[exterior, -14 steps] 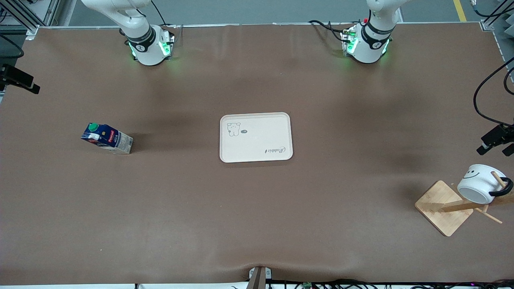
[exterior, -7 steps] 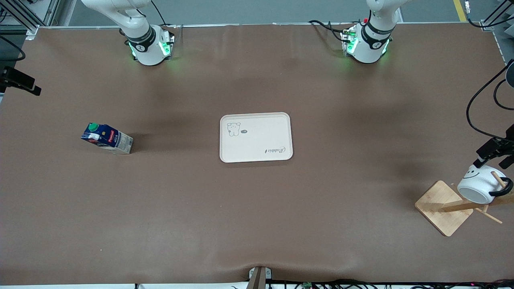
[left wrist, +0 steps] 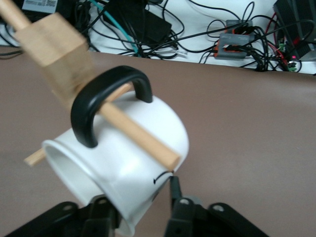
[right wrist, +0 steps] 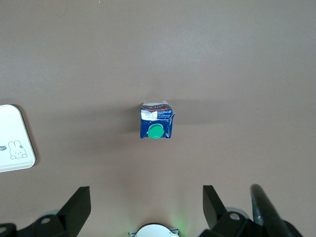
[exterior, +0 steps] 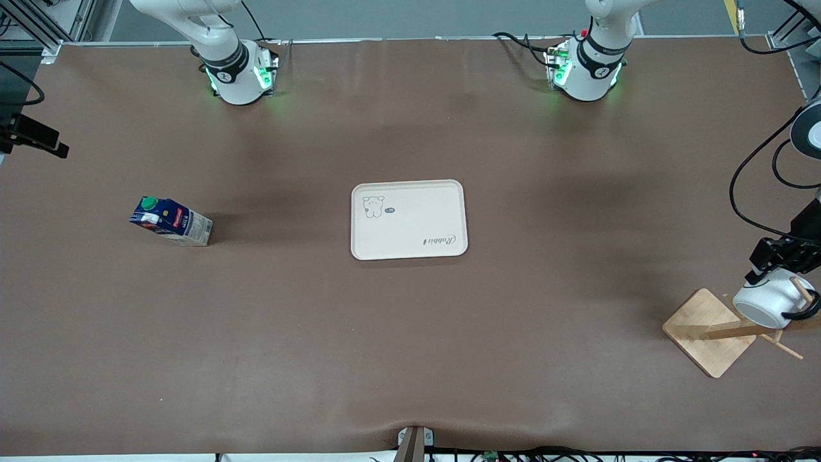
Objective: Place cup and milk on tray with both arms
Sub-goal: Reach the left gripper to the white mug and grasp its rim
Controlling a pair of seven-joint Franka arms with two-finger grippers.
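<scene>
1. The tray (exterior: 408, 220), mid-surface (exterior: 410, 333), reads "Rabbit".
2. The left hand (exterior: 764, 269) pinches the cup's (exterior: 768, 303) rim on the wooden rack (exterior: 712, 330), toward the left arm's end from the tray.
3. The right hand (right wrist: 145, 210) hangs spread above the milk (exterior: 170, 221), which stands toward the right arm's end from the tray.

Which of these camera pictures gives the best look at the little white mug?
The left wrist view: the cup fills the picture, hanging by its black handle on a wooden peg, the left gripper closing its jaws on the rim. The front view shows it small at the edge. The right wrist view misses it.
</scene>
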